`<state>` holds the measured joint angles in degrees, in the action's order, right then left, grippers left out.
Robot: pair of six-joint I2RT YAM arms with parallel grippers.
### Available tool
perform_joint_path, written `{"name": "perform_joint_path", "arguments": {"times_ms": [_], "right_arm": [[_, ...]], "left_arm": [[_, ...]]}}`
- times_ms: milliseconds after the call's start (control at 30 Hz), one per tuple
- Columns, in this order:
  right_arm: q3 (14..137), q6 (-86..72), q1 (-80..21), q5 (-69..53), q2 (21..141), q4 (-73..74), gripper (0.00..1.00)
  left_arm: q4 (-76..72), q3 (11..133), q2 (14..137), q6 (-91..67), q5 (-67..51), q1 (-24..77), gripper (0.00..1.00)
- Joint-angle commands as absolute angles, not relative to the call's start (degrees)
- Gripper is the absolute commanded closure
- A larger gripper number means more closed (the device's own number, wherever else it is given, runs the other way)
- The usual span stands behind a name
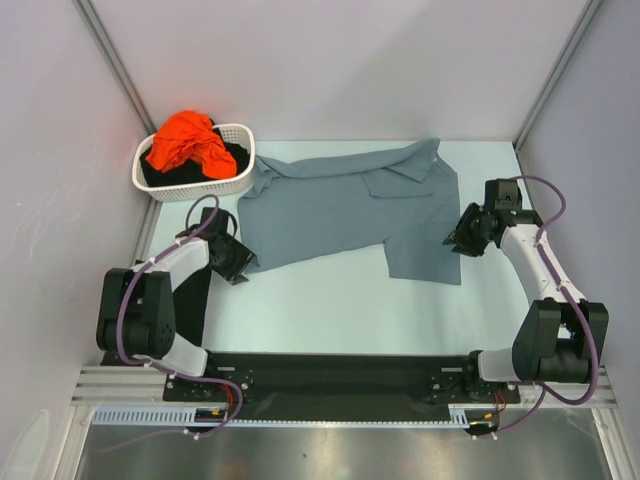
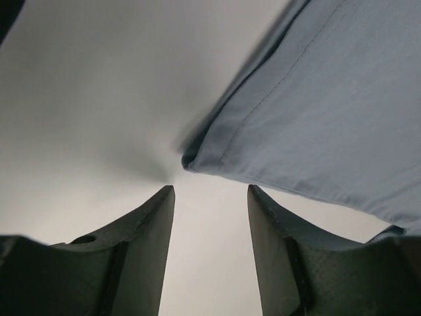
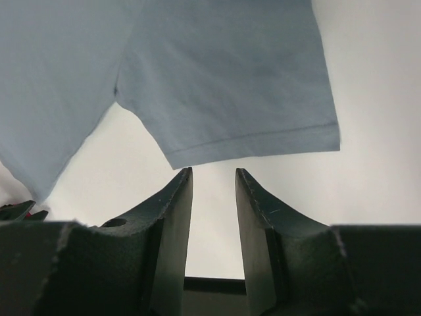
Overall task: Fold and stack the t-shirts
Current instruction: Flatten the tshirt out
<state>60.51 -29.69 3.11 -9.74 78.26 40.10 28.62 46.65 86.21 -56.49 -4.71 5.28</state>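
A slate grey-blue t-shirt point(image 1: 350, 205) lies spread and rumpled across the middle of the table. My left gripper point(image 1: 240, 262) sits at its near left corner. In the left wrist view this gripper point(image 2: 210, 191) is open with only bare table between the fingers, and the shirt's hemmed corner point(image 2: 316, 112) lies just ahead to the right. My right gripper point(image 1: 455, 240) is at the shirt's right edge. It point(image 3: 214, 172) is also open and empty, with the shirt's hem point(image 3: 230, 79) just beyond its tips. An orange t-shirt point(image 1: 190, 145) lies bunched on black t-shirts point(image 1: 235, 158) in a basket.
The white slotted basket point(image 1: 150, 180) stands at the back left, touching the grey shirt's left end. Pale walls close in the table on the left, back and right. A dark strip point(image 1: 195, 300) lies beside the left arm. The arms' black mounting rail point(image 1: 330, 375) runs along the near edge.
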Motion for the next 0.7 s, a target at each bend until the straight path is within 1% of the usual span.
{"name": "perform_joint_path", "arguments": {"times_ms": [0,333,500,600,633,667], "right_arm": [[59.7,-28.2,2.9,-9.7,77.2,40.2,0.62],[59.7,-27.7,4.0,-9.4,79.0,39.1,0.62],[59.7,-27.2,5.7,-9.2,80.4,39.6,0.61],[59.2,-26.7,6.4,-9.5,81.7,39.4,0.59],[59.0,-26.8,6.6,-9.8,82.2,39.3,0.58],[58.8,-26.9,6.7,-10.3,82.7,39.2,0.58]], "left_arm": [[25.3,46.8,86.8,-64.2,-6.2,4.9,0.46],[26.0,46.4,89.5,-70.2,-3.6,4.0,0.47],[26.2,45.5,89.8,-70.4,-2.1,3.6,0.50],[26.2,46.0,90.7,-69.7,-1.5,3.1,0.58],[26.5,46.4,90.8,-69.2,-1.1,2.9,0.63],[26.6,46.6,90.8,-68.9,-1.1,2.9,0.65]]}}
